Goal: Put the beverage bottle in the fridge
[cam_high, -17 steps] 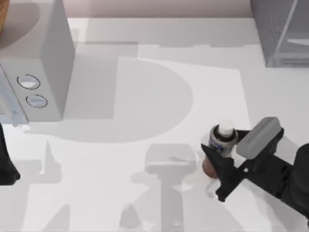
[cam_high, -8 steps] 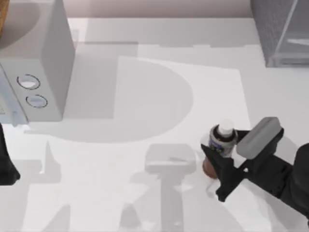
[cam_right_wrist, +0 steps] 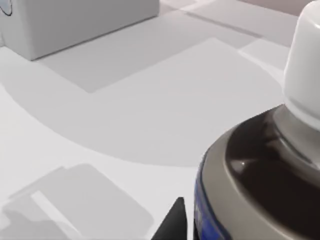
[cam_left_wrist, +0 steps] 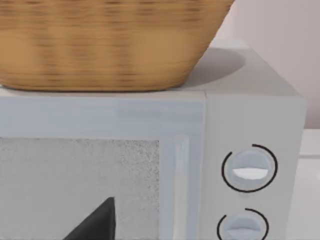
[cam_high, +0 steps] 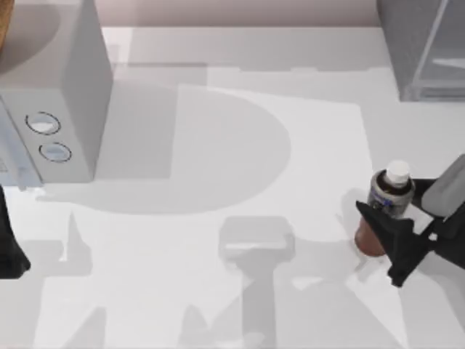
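The beverage bottle (cam_high: 389, 195) has a white cap, a grey-blue label band and reddish-brown drink in its lower body. It stands upright near the table's right edge, with my right gripper (cam_high: 381, 218) shut on its body. The right wrist view shows the bottle (cam_right_wrist: 260, 175) close up, one dark fingertip (cam_right_wrist: 172, 222) beside its label. The fridge (cam_high: 421, 43), dark grey and speckled with a glassy panel, stands at the far right corner, well beyond the bottle. My left arm (cam_high: 9, 247) is parked at the left edge.
A light grey microwave (cam_high: 58, 102) with two round dials stands at the back left. The left wrist view faces its door (cam_left_wrist: 85, 180), with a wicker basket (cam_left_wrist: 100, 40) on top. Open tabletop (cam_high: 232, 167) lies between the microwave and the bottle.
My right gripper has carried the bottle to the right and slightly farther back, toward the table's right edge. The left arm has not moved.
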